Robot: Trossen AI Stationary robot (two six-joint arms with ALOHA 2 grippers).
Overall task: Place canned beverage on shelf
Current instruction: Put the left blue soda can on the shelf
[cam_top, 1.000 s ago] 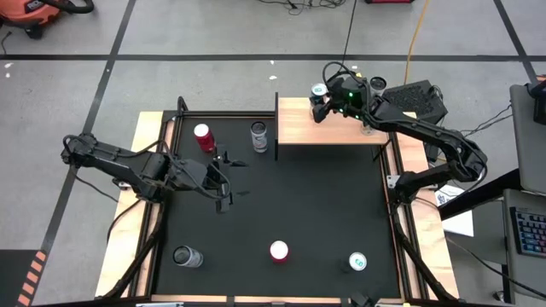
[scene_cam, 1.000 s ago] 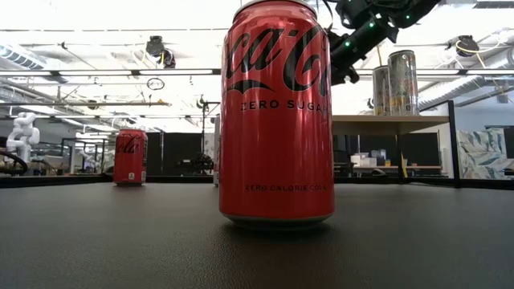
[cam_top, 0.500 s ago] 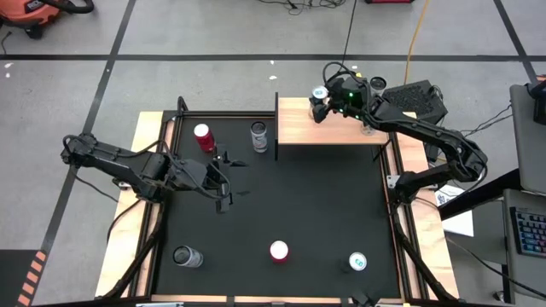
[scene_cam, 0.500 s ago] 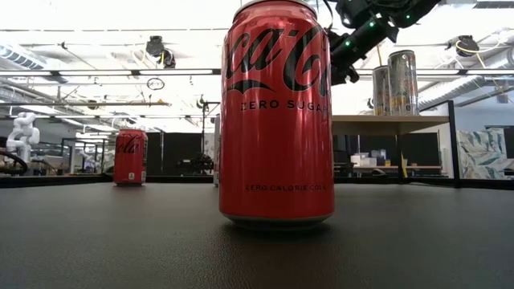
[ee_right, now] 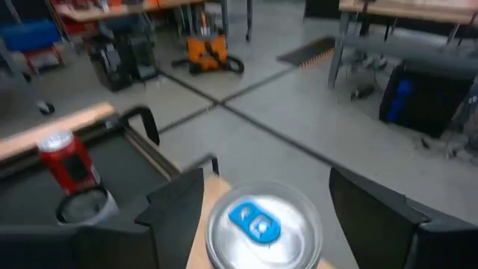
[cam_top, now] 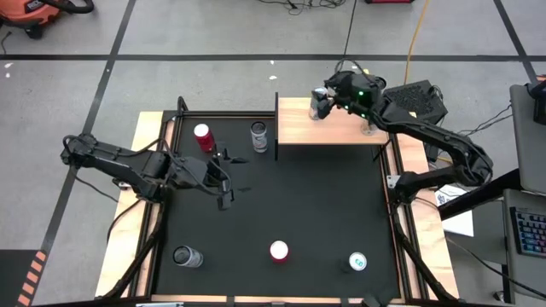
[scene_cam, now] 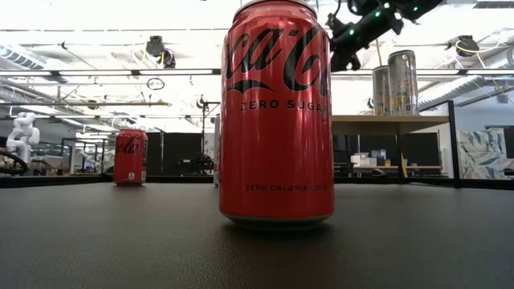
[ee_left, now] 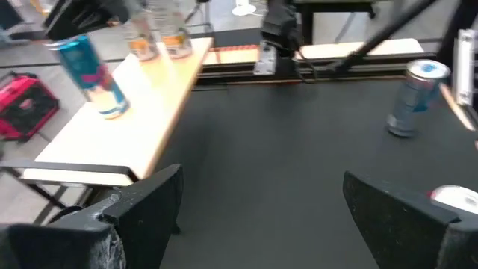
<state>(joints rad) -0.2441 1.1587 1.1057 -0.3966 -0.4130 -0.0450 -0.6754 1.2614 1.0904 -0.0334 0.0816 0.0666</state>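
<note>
Blue-tabbed can [scene_cam: 277,112], pale-wood shelf [cam_top: 333,132]

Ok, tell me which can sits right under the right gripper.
The blue-tabbed can at the shelf's far left corner, under the right gripper; the others stand elsewhere.

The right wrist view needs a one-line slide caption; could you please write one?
Open right end effector just above a silver can standing on the shelf.
</note>
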